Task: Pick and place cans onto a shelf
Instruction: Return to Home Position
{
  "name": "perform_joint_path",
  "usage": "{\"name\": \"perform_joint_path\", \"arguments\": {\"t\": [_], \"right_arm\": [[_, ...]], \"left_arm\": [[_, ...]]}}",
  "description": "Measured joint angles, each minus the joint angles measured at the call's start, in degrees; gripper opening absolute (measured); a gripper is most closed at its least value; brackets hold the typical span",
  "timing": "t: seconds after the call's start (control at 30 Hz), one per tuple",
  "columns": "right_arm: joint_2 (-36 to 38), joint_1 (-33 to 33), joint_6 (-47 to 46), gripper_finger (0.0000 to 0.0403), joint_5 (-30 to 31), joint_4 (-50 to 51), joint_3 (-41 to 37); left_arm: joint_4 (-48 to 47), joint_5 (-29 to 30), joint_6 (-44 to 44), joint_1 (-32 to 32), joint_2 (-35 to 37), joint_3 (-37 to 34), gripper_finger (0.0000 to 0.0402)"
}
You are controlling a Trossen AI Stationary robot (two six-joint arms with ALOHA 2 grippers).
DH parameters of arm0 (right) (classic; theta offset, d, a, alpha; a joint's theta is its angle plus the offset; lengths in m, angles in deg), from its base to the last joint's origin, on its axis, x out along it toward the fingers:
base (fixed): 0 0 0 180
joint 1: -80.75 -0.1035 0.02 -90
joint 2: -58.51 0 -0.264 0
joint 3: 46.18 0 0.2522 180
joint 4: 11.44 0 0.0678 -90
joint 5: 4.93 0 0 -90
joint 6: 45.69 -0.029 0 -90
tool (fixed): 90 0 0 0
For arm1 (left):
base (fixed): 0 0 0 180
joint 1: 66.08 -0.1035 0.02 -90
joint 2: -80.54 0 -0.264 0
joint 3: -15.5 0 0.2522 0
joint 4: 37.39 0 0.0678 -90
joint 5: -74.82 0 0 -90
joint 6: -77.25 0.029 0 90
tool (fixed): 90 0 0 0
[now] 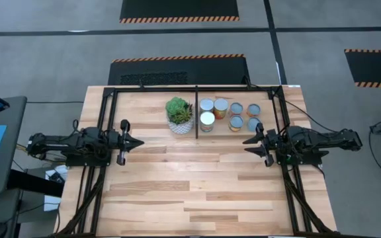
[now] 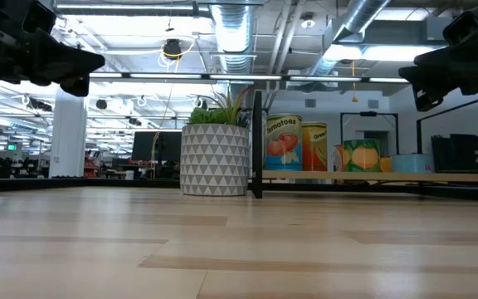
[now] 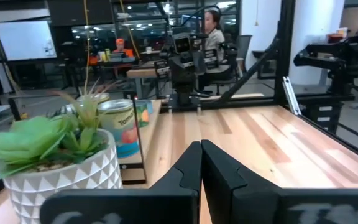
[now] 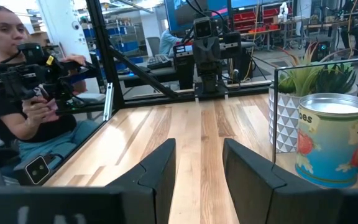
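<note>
Grey floor (image 1: 45, 59) with hazard-edged black mats (image 1: 179, 8); silver ducts (image 2: 232, 29) overhead.

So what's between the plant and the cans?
A thin black bar runs between the plant and the cans, clearest in the high view.

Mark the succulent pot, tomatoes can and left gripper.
succulent pot (image 2: 214, 159): low view, on its white patterned wall.
tomatoes can (image 2: 283, 143): low view, on the label's front.
left gripper (image 1: 141, 140): high view, at its shut fingertips.
</note>
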Motion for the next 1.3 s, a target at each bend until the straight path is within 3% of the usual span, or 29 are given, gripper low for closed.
{"name": "perform_joint_path", "arguments": {"t": [1.3], "right_arm": [[0.0, 0.0, 0.0, 0.0159, 0.0, 0.0, 0.0]], "left_arm": [[0.2, 0.0, 0.1, -0.4, -1.1, -0.2, 0.0000]]}}
